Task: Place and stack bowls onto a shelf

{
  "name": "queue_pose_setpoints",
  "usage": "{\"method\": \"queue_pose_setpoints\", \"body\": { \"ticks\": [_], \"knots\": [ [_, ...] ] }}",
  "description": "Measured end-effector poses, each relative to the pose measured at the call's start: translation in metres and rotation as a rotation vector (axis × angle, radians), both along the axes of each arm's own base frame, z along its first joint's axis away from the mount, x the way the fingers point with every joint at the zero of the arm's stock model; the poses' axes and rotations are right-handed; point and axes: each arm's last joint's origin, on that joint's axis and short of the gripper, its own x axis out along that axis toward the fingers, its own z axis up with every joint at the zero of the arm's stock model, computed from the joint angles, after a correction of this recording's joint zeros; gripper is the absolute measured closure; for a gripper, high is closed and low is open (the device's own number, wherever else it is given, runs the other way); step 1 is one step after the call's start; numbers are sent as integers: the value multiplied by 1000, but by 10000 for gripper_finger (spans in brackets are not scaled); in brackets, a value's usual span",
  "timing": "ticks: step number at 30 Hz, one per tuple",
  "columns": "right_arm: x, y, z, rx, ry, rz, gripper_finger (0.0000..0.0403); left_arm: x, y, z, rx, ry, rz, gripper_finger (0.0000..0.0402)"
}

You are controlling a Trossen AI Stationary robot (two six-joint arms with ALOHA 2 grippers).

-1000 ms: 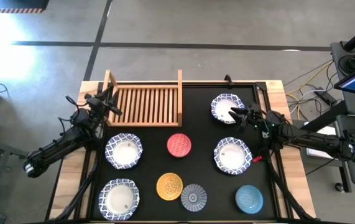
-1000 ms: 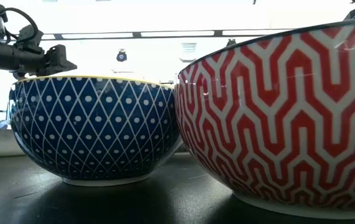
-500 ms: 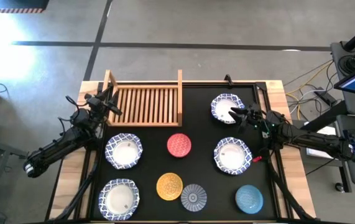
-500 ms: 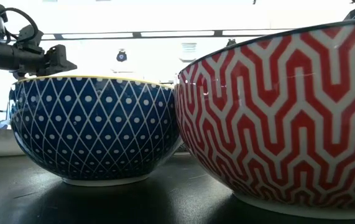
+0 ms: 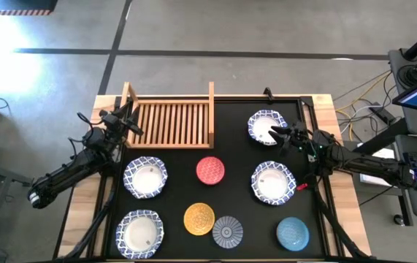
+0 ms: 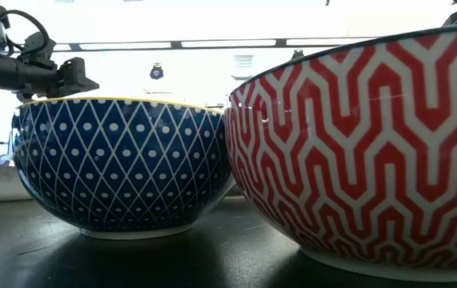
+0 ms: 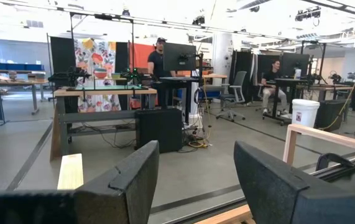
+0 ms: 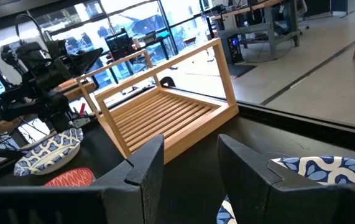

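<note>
The wooden slatted shelf (image 5: 168, 120) (image 8: 158, 112) stands at the table's far left. Four white bowls with blue rims rest on their bases on the black mat: far right (image 5: 268, 126) (image 8: 314, 171), right (image 5: 273, 182), left (image 5: 145, 177), near left (image 5: 139, 233). The red (image 5: 210, 170), yellow (image 5: 199, 218), grey-blue (image 5: 227, 231) and light blue (image 5: 293, 234) small bowls sit between and in front of them. My left gripper (image 5: 129, 120) (image 7: 196, 180) hovers open by the shelf's left rail. My right gripper (image 5: 281, 136) (image 8: 189, 168) hangs open over the far right bowl's near side.
The low view is filled by two bowls close up, one blue with white diamonds (image 6: 124, 164) and one with red zigzags (image 6: 364, 152). A raised frame edges the mat (image 5: 237, 157). People and desks show in the room beyond the table.
</note>
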Motion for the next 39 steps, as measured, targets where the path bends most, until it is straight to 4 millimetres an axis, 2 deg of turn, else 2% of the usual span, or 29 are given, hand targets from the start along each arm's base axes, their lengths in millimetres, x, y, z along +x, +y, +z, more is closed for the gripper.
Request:
{"method": "queue_pose_setpoints", "body": {
  "ticks": [33,39],
  "knots": [
    [0,0,0,0,0,0,264,0,0,1,5,-14,-22,209],
    [0,0,0,0,0,0,264,0,-5,18,37,-76,-157,209]
  ]
}}
